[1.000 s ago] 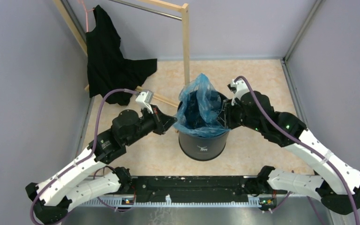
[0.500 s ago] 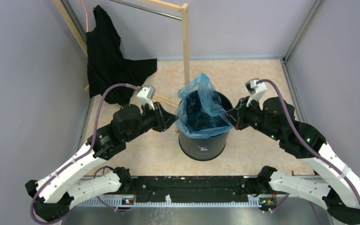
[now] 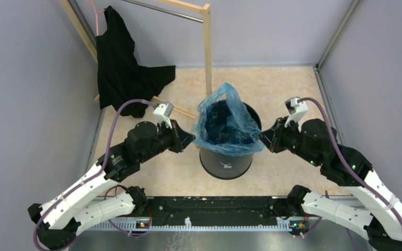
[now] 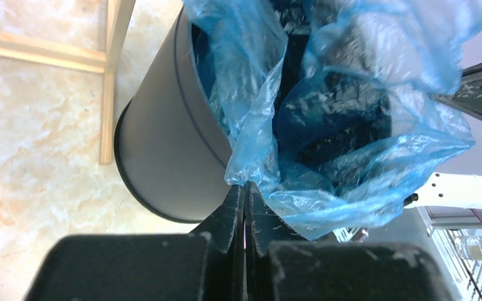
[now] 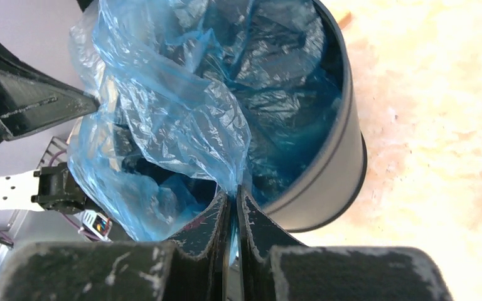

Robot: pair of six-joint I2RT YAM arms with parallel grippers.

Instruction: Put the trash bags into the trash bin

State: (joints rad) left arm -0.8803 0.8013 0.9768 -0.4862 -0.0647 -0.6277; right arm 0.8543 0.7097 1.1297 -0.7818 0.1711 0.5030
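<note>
The trash bin (image 3: 226, 159) stands upright mid-floor, dark and cylindrical, with a small white logo. The light-blue trash bag (image 3: 225, 117) sits in its mouth, its top rising above the rim and stretched sideways. My left gripper (image 3: 192, 137) is at the bin's left rim, shut on the bag's edge. The left wrist view shows that gripper (image 4: 246, 185) pinching the bag (image 4: 351, 125) beside the bin (image 4: 163, 150). My right gripper (image 3: 261, 137) is at the right rim. In the right wrist view this gripper (image 5: 233, 191) is shut, with blue film of the bag (image 5: 176, 113) between its jaws.
A black garment (image 3: 120, 68) hangs on a wooden rack (image 3: 207, 47) at the back left. The rack's foot bar (image 4: 110, 81) lies on the floor just behind the bin. Grey walls close in both sides. The left gripper's finger (image 5: 31, 106) shows across the bag.
My right gripper has drawn back to the right, away from the bin, with the bag's edge. The bag's mouth now spreads wider across the rim. My left gripper stays at the left rim.
</note>
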